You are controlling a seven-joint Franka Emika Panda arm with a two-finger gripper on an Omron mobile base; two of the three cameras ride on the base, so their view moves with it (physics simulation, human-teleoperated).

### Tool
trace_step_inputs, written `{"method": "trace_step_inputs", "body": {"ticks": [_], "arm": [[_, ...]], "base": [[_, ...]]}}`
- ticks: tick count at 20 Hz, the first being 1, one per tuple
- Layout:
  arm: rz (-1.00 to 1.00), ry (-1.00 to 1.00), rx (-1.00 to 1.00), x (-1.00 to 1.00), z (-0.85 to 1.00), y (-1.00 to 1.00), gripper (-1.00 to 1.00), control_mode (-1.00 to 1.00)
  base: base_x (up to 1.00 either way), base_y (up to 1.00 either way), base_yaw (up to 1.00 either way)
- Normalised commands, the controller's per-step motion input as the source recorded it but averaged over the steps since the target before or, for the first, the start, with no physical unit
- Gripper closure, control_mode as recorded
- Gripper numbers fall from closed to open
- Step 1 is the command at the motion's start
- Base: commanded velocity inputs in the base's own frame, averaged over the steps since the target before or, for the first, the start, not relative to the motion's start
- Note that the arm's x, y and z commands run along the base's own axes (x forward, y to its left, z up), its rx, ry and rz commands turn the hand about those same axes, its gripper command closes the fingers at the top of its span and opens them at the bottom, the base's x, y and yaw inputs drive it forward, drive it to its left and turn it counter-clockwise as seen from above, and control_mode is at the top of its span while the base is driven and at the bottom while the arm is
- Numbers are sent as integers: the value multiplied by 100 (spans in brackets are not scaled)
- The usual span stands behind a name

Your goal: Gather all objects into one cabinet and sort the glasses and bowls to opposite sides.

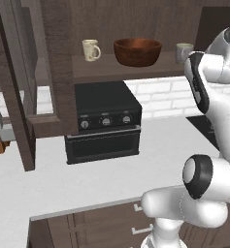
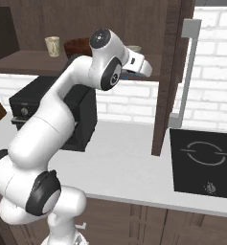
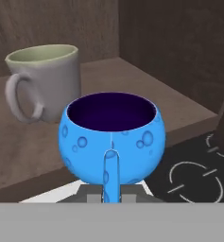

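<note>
In the hand view the small bright blue mug (image 3: 111,137) sits right in front of the camera, level with the front edge of the cabinet shelf (image 3: 33,151). My gripper (image 3: 111,193) is shut on its handle. The pale grey-green mug (image 3: 45,82) stands upright on the shelf just behind it, to the left. From the left base view the cream mug (image 1: 91,50), the large brown wooden bowl (image 1: 137,52) and the grey-green mug (image 1: 183,52) stand in a row on the cabinet shelf (image 1: 111,72). My hand (image 2: 139,66) reaches to the shelf's right end.
A black oven-like box (image 1: 104,121) stands on the white counter (image 1: 48,184) below the shelf. The cabinet's tall door (image 2: 170,72) hangs open at the right end. A black cooktop (image 2: 203,158) lies in the counter beyond it, and a second door (image 1: 14,87) stands at the far left.
</note>
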Motion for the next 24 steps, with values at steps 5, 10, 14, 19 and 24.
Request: {"method": "trace_step_inputs", "body": {"ticks": [5, 10, 14, 19, 24], "arm": [[0, 1, 0, 50, 0, -32, 100, -100], [0, 2, 0, 59, 0, -30, 100, -100], [5, 4, 0, 46, 0, -43, 100, -100], [9, 5, 0, 39, 0, -35, 100, -100], [10, 5, 0, 43, 0, -25, 100, -100]], "base": [[0, 0, 0], [0, 0, 0], [0, 0, 0], [0, 0, 0], [0, 0, 0]]}}
